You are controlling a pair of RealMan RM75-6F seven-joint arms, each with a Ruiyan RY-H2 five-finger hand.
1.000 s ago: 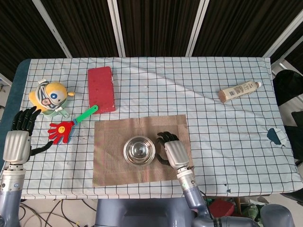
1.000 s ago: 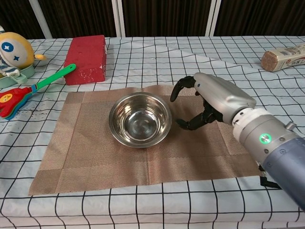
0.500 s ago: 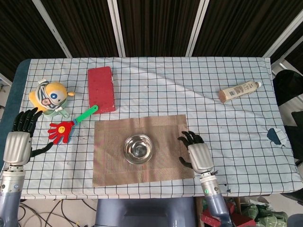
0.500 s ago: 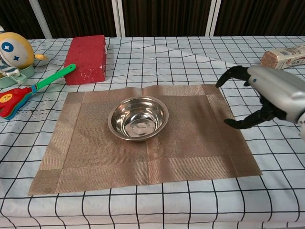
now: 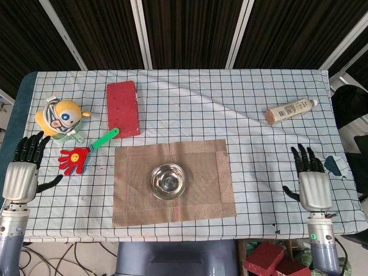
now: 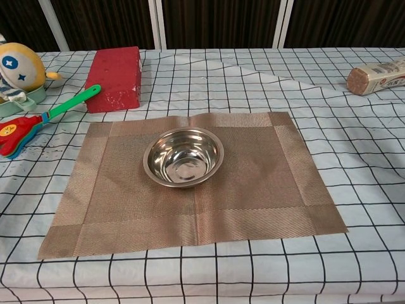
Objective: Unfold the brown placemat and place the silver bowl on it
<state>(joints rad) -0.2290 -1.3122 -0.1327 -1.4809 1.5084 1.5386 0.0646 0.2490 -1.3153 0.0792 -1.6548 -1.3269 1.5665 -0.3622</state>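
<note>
The brown placemat [image 5: 208,167] [image 6: 266,177] lies unfolded and flat on the checked tablecloth. The silver bowl [image 5: 168,180] [image 6: 183,156] stands upright near the mat's middle, untouched. My right hand [image 5: 313,183] hovers at the table's right side, well clear of the mat, fingers spread and holding nothing. My left hand [image 5: 22,172] sits at the table's left edge, fingers apart and empty. Neither hand appears in the chest view.
A red brick [image 5: 122,108] [image 6: 116,77] lies behind the mat. A green-handled red hand-shaped toy [image 5: 77,155] [image 6: 25,126] and a yellow doll [image 5: 60,117] [image 6: 19,69] sit at the left. A tan tube [image 5: 290,110] [image 6: 375,75] lies far right.
My right hand let go of the bowl and pulled back right, off the mat to the table's right side. The bowl stays on the mat. The left hand barely moved.
</note>
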